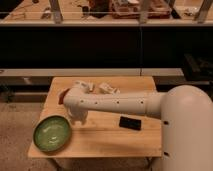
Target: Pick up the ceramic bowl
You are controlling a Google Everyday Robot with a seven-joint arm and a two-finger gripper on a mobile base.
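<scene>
The ceramic bowl (pixel 51 133) is wide, shallow and glossy green with pale streaks inside. It is at the front left corner of the wooden table (pixel 110 140), and its left side reaches past the table's edge. My white arm stretches in from the right across the table. The gripper (pixel 75 118) points down at the bowl's right rim and is partly open just above that rim. The fingertips are in view below the wrist.
A flat black object (pixel 131 122) lies right of centre on the table. Small white items (pixel 107 88) sit at the back, and a red-topped thing (pixel 62 96) sits behind the arm. A dark counter (pixel 100 45) runs behind the table.
</scene>
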